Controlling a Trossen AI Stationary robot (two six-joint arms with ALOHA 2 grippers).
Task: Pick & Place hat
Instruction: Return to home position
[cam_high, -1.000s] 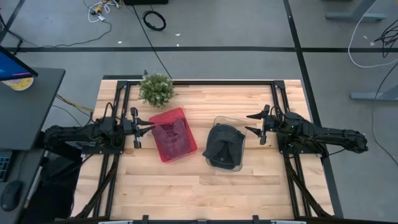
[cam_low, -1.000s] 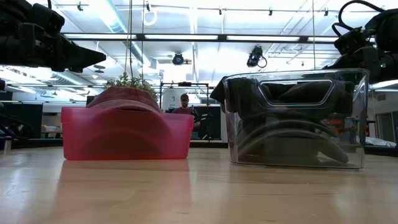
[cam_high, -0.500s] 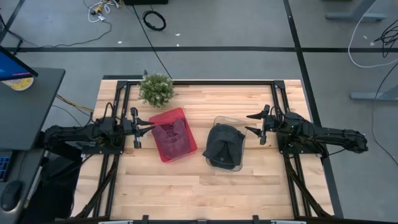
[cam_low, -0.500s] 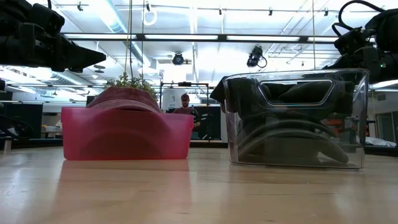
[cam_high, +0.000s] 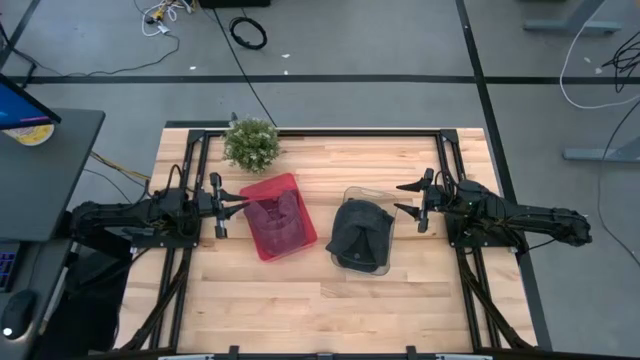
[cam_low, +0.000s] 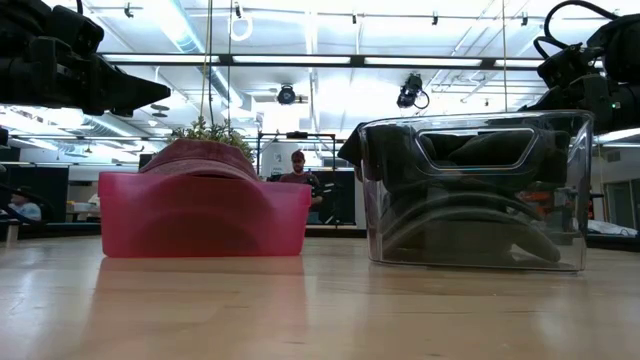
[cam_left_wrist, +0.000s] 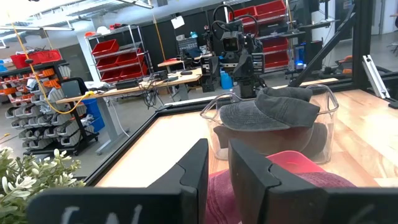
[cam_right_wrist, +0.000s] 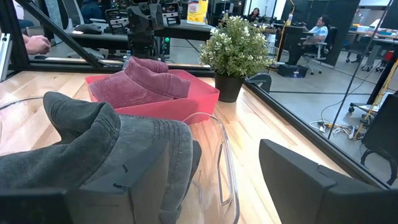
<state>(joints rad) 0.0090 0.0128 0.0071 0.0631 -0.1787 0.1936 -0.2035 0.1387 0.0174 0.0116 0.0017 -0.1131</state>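
Observation:
A maroon hat (cam_high: 272, 214) lies in a red bin (cam_high: 262, 187); its crown rises above the rim in the low view (cam_low: 195, 155). A dark grey hat (cam_high: 358, 233) sits in a clear bin (cam_high: 386, 200), with part of it draped over the bin's left rim. My left gripper (cam_high: 240, 205) is slightly open and hovers level over the red bin's left edge, above the rim (cam_low: 130, 95). My right gripper (cam_high: 403, 198) is open and hovers just right of the clear bin's far right corner. Its wrist view shows the grey hat (cam_right_wrist: 106, 149) close in front of it.
A small potted plant (cam_high: 251, 143) stands near the table's far edge, behind the red bin. The two bins stand side by side at mid-table. Bare wood (cam_high: 300, 300) lies toward the near edge. People sit in the room beyond the table.

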